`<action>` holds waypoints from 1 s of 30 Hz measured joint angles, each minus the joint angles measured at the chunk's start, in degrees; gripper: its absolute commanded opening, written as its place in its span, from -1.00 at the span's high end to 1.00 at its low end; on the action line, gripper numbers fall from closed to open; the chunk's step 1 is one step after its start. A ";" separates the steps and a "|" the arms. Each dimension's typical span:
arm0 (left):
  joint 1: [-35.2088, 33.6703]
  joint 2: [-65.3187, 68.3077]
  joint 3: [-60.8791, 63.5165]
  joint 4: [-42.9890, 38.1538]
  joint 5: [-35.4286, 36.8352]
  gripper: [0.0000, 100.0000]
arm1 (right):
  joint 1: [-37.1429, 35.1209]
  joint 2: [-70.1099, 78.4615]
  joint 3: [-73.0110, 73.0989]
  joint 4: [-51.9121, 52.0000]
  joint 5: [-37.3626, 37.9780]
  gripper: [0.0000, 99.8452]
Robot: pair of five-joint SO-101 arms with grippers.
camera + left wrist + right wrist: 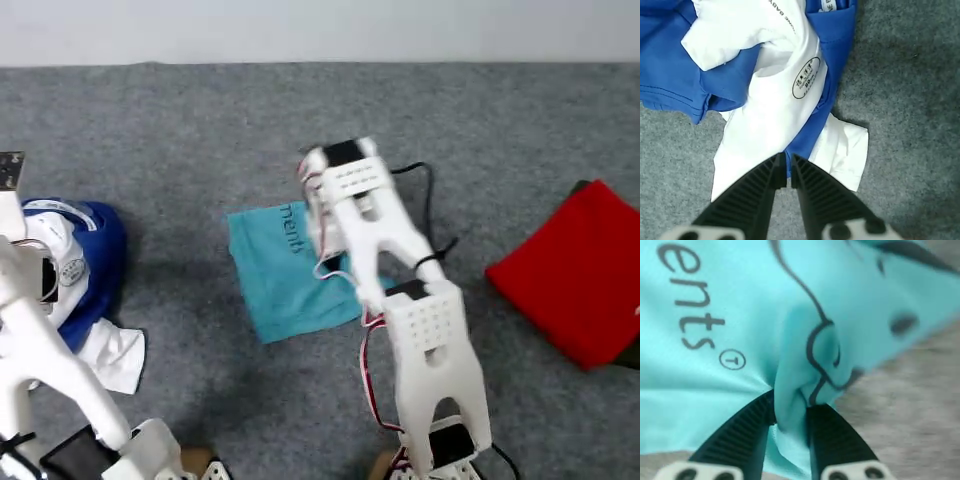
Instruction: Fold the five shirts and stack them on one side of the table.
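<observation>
A teal shirt (280, 280) with dark print lies partly folded in the middle of the grey table. My right gripper (790, 410) is shut on a bunched fold of the teal shirt (740, 315), near its edge on the side of the right arm (370, 230). At the table's left lies a crumpled heap of a blue shirt (100, 250) and a white shirt (115, 355). My left gripper (788, 162) hangs above this heap with its fingers shut and nothing clearly pinched, over the spot where the white shirt (765, 115) meets the blue shirt (670, 75).
A folded red shirt (580, 270) rests at the right edge on top of a dark cloth (630, 352). Bare grey table (200, 130) stretches behind and between the shirts. The left arm (40, 340) rises at the front left corner.
</observation>
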 measured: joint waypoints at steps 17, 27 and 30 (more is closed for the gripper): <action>0.00 0.00 0.00 0.00 0.00 0.93 | 11.52 0.26 0.09 -27.43 57.23 0.89; 3.52 0.00 0.00 0.00 0.00 0.93 | 13.27 -0.35 -4.66 -19.78 29.54 0.55; 4.84 0.00 0.00 0.00 0.00 0.93 | 14.24 -0.79 -8.62 -16.09 18.90 0.55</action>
